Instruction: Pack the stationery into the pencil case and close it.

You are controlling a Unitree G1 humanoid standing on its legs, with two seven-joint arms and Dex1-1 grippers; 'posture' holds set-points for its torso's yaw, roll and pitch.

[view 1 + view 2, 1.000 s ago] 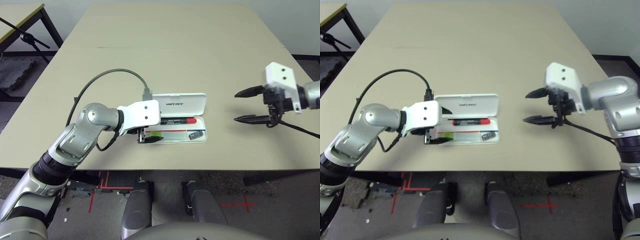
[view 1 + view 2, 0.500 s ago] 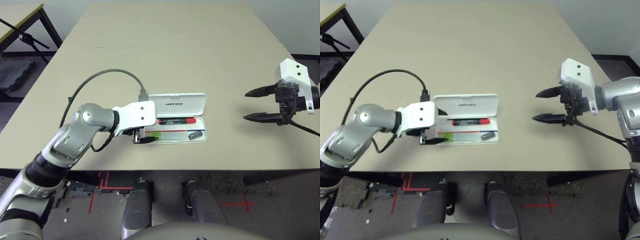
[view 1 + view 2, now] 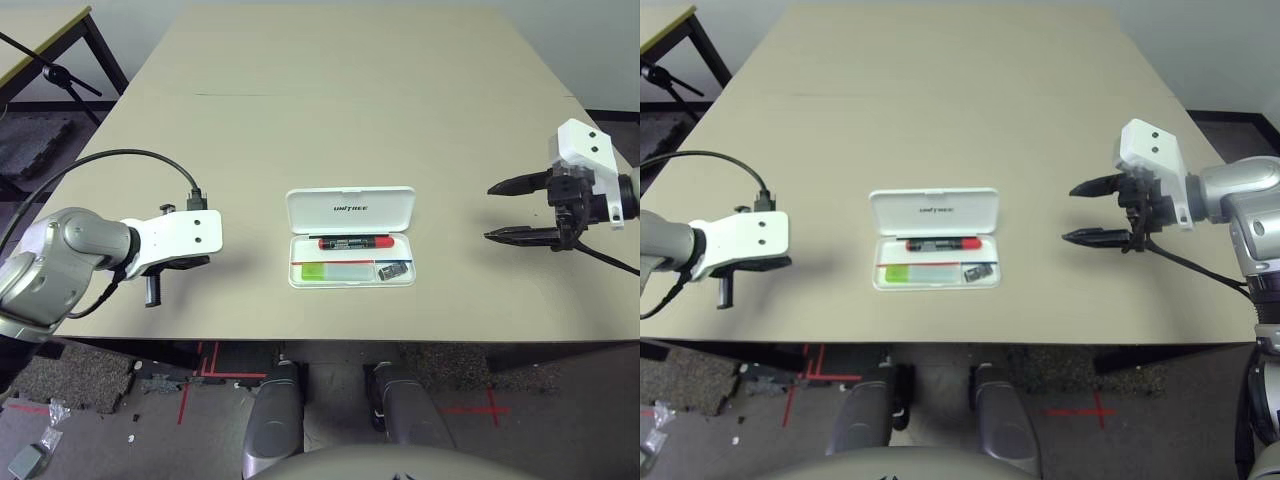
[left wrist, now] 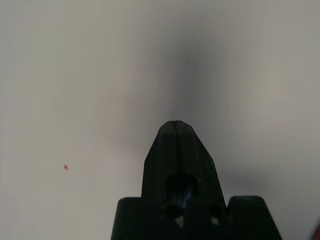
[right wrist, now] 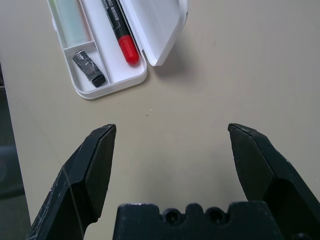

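The white pencil case [image 3: 404, 281] lies open at the table's middle, its lid [image 3: 350, 207] tilted up behind the tray. In the tray lie the red marker [image 3: 355, 242], the green-and-white stick [image 3: 330, 270] and the small dark piece [image 3: 393, 270]. My left gripper [image 3: 152, 291] hangs shut and empty over bare table far left of the case, its fingers pressed together [image 4: 173, 123]. My right gripper [image 3: 489, 212] stands open to the right of the case, pointing towards it, nothing between its fingers [image 5: 100, 150]. The right wrist view shows the marker [image 5: 122, 37] and dark piece [image 5: 90, 67].
The left arm's black cable [image 3: 110, 160] loops over the table's left part. A second table [image 3: 40, 35] and a black stand [image 3: 60, 75] are beyond the far left corner. The table's front edge [image 3: 330, 340] runs just below the case.
My left gripper has pulled away leftward from the case's left end and shut with nothing in it. My right gripper has drawn back a little to the right, still open.
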